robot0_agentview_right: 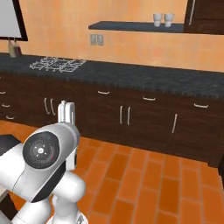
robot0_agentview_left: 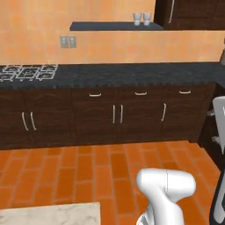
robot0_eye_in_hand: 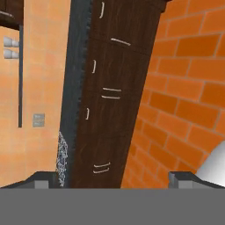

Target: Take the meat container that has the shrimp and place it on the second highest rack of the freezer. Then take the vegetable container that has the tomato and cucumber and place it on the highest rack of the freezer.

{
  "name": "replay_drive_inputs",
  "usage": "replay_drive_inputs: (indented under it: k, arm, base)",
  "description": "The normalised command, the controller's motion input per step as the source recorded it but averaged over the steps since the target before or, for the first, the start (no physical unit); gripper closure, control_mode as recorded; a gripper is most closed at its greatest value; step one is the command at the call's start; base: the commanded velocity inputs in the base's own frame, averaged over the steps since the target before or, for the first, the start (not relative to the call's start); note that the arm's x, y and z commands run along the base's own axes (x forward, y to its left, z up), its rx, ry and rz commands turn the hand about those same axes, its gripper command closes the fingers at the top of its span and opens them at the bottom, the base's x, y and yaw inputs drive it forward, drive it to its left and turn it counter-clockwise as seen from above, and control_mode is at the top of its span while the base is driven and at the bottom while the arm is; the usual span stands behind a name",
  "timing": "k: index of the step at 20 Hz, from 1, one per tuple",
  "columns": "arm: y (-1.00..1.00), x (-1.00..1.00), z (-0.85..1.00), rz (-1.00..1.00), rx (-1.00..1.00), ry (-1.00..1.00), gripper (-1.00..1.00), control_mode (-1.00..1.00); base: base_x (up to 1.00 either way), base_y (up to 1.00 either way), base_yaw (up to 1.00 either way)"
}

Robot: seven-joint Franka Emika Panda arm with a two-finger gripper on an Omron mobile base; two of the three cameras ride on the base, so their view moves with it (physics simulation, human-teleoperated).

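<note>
Glossy white rounded arm [robot0_agentview_right: 48, 175], dark circular joint cap, small coloured dots.

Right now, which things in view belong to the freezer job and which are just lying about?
Job: gripper, open, holding nothing.

Lying about: two white cups on the wall shelf; stove grates; dark counter; wall outlet; cabinets.

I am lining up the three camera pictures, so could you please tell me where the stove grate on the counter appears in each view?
Left base view: the stove grate lies at the far left edge, on the dark counter.
Right base view: it sits upper left, on the same counter, left of the wall outlets.
Hand view: rolled sideways, it shows near the bottom left, along the counter's edge.
Shared landmark: the wall outlets above the counter.
</note>
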Motion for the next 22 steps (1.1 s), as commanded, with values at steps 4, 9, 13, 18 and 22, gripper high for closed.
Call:
replay_drive_inputs:
  k: [4, 9, 13, 18, 22]
  arm:
    - [0.00, 0.00, 0.00, 0.00, 0.00, 0.00, -1.00, 1.00]
    - [0.00, 0.00, 0.00, 0.00, 0.00, 0.00, -1.00, 1.00]
    - [0.00, 0.00, 0.00, 0.00, 0.00, 0.00, -1.00, 1.00]
    - [0.00, 0.00, 0.00, 0.00, 0.00, 0.00, -1.00, 1.00]
    - [0.00, 0.00, 0.00, 0.00, 0.00, 0.00, -1.00, 1.00]
  base:
    - [1.00, -0.41, -0.27]
    - [1.00, -0.18, -0.50]
    - [0.91, -0.01, -0.67]
    - [0.85, 0.03, -0.72]
    - [0.78, 0.00, -0.68]
